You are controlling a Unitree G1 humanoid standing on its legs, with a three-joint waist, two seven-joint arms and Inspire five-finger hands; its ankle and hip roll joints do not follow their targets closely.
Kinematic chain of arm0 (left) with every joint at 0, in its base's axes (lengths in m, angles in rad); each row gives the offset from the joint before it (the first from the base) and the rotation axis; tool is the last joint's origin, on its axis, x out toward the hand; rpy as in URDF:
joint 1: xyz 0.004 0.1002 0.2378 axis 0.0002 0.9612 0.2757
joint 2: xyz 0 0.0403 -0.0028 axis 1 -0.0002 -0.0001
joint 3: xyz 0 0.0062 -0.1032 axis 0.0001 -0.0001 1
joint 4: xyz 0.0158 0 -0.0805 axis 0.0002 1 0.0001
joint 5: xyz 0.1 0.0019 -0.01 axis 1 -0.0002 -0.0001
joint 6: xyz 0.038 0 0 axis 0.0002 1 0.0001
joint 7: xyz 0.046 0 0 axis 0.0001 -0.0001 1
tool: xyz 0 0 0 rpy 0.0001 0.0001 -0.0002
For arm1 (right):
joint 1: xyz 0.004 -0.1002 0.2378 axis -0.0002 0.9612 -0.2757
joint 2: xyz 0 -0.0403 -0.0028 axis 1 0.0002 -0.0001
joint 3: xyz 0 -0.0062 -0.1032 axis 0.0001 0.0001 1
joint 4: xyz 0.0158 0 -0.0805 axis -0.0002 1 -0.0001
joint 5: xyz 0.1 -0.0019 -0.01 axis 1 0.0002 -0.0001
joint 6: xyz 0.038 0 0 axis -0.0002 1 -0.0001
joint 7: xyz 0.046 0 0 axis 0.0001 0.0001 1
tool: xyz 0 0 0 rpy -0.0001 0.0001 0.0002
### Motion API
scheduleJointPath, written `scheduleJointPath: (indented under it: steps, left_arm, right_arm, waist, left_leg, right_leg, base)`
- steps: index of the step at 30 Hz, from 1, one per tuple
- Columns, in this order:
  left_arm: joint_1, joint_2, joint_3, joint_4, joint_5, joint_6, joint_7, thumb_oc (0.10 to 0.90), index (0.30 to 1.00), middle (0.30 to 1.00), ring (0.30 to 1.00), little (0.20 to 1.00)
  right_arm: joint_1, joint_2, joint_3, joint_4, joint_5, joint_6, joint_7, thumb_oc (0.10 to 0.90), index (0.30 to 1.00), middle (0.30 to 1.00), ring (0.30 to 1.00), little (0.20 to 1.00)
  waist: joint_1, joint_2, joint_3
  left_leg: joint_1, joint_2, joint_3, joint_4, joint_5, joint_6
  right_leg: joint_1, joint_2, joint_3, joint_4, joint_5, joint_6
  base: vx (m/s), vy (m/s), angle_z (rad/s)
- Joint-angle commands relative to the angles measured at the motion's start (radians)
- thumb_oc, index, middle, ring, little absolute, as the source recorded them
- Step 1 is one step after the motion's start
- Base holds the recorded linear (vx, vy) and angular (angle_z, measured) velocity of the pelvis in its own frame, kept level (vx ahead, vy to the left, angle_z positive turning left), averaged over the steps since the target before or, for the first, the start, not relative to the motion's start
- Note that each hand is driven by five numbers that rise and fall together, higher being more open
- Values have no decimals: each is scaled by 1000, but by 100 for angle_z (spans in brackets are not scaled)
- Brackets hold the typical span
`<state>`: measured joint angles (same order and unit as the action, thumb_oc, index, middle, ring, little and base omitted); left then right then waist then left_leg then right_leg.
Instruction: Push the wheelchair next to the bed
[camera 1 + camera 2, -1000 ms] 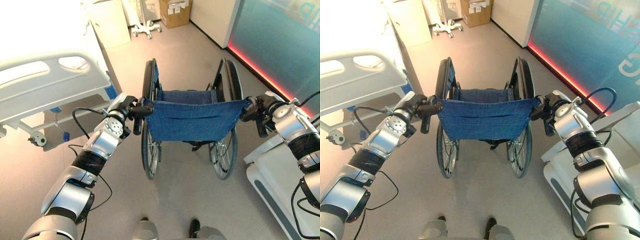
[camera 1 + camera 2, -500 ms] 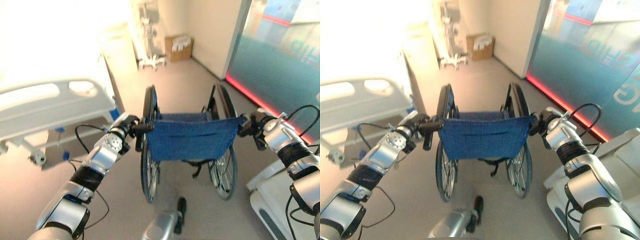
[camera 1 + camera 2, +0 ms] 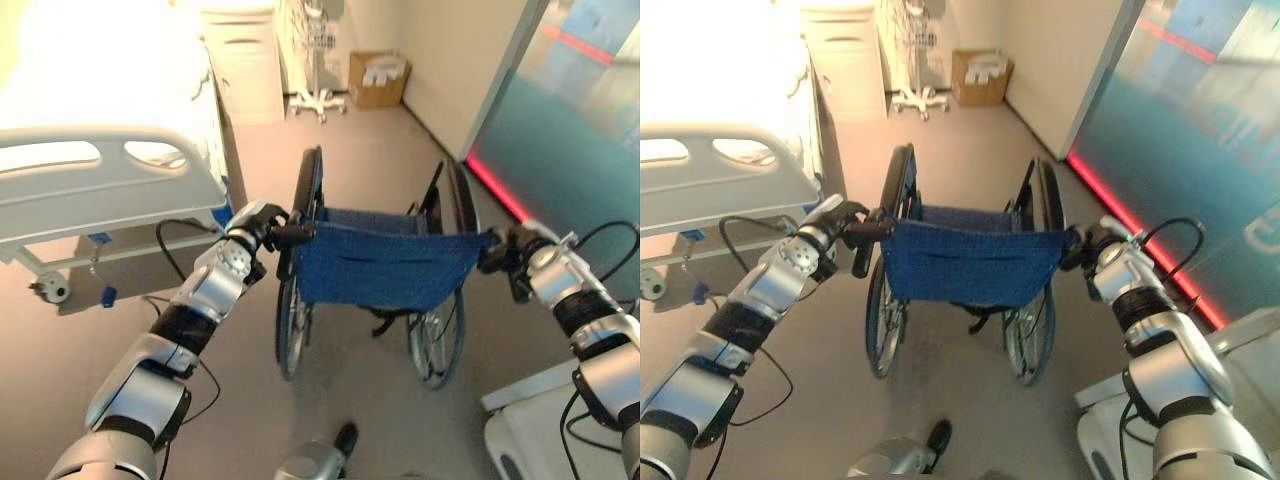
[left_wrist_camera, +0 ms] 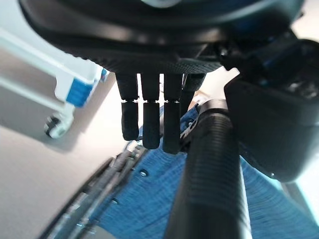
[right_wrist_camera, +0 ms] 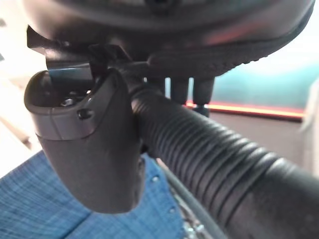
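Note:
A wheelchair [image 3: 385,265] with a blue cloth back stands in the aisle, its back toward me. The white bed [image 3: 100,180] with a side rail is on its left, a short gap away. My left hand [image 3: 262,232] rests on the left push handle [image 4: 209,174]; the grip lies between thumb and straight fingers [image 4: 149,119] that hang down past it. My right hand [image 3: 505,255] sits on the right push handle [image 5: 209,154] in the same way, with its thumb [image 5: 89,139] beside the ribbed grip and its fingers pointing down behind it.
A white cabinet [image 3: 245,60], a rolling stand [image 3: 318,100] and a cardboard box [image 3: 378,78] stand ahead by the far wall. A glass wall with a red floor strip [image 3: 490,180] runs along the right. White equipment [image 3: 540,430] sits at lower right.
The camera has moved forward, and the wheelchair has rolled ahead along the bed's side. The cabinet and box look nearer. Both hands have stayed on the handles.

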<state>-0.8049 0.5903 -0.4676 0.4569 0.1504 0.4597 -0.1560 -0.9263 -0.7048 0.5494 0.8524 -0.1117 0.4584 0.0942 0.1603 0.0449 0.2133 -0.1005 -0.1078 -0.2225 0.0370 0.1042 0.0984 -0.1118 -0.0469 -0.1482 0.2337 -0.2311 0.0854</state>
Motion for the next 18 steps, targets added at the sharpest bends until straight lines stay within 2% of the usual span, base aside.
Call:
scheduleJointPath:
  steps: [1,2,3,5,7,9,10,12,17,18]
  left_arm:
    - [174,-6,-108,18,-55,-128,-107,400,300,300,300,300]
    - [175,-7,-105,17,-56,-128,-104,400,300,300,300,300]
    - [182,-13,-94,10,-56,-128,-100,400,300,300,300,300]
    - [190,-13,-92,0,-53,-135,-105,400,300,300,300,300]
    - [209,-22,-94,-16,-53,-122,-91,400,300,300,300,300]
    - [217,-20,-101,-9,-83,-127,-74,400,300,300,300,300]
    - [222,-27,-101,-8,-87,-121,-38,400,300,300,300,300]
    - [223,-45,-94,-6,-114,-122,0,400,300,300,300,300]
    - [218,-79,-80,6,-135,-123,49,400,300,300,300,300]
    - [200,-108,-80,27,-131,-112,62,400,300,300,300,300]
  right_arm:
    - [-94,32,160,-228,-177,-304,1,400,300,300,300,300]
    - [-96,28,159,-237,-179,-296,7,400,300,300,300,300]
    - [-101,9,158,-278,-175,-258,23,400,300,300,300,300]
    - [-104,-10,156,-306,-170,-226,35,400,300,300,300,300]
    - [-112,-47,149,-313,-128,-216,46,400,300,300,300,300]
    - [-121,-70,159,-338,-108,-201,69,400,300,300,300,300]
    - [-123,-82,161,-353,-109,-197,88,400,300,300,300,300]
    - [-119,-94,157,-350,-114,-194,102,400,300,300,300,300]
    - [-83,-87,129,-339,-132,-175,120,400,300,300,300,300]
    - [-74,-85,122,-330,-151,-176,137,400,300,300,300,300]
  waist:
    - [-23,-106,76]
    - [-25,-107,75]
    - [-35,-113,70]
    - [-43,-125,68]
    - [-56,-133,57]
    - [-68,-133,53]
    - [-82,-127,53]
    - [-101,-106,56]
    - [-125,-95,53]
    - [-148,-88,42]
  left_leg:
    - [113,45,46,138,-220,-39]
    - [114,49,41,143,-228,-42]
    - [111,61,17,170,-257,-54]
    - [107,79,-5,207,-289,-72]
    - [121,161,-17,205,-283,-118]
    - [148,206,-9,174,-250,-143]
    - [172,259,31,143,-182,-172]
    - [166,317,78,111,-41,-190]
    - [170,338,120,77,27,-203]
    - [179,366,165,78,80,-216]
  right_leg:
    - [-85,-171,67,-301,466,94]
    - [-90,-173,75,-309,466,95]
    - [-100,-185,121,-321,468,99]
    - [-87,-191,156,-289,472,97]
    - [-74,-183,154,-228,424,109]
    - [-81,-171,134,-134,403,104]
    - [-86,-167,86,-87,383,92]
    - [-70,-144,36,-73,355,62]
    - [-42,-117,-10,-79,328,31]
    - [-29,-101,-34,-83,312,12]
  base:
    - [389,-275,120]
    - [498,-403,131]
    - [409,-403,72]
    - [378,-441,29]
    - [407,-546,81]
    - [333,-409,115]
    - [275,-340,68]
    - [264,-347,65]
    - [234,-270,79]
    - [292,-255,46]
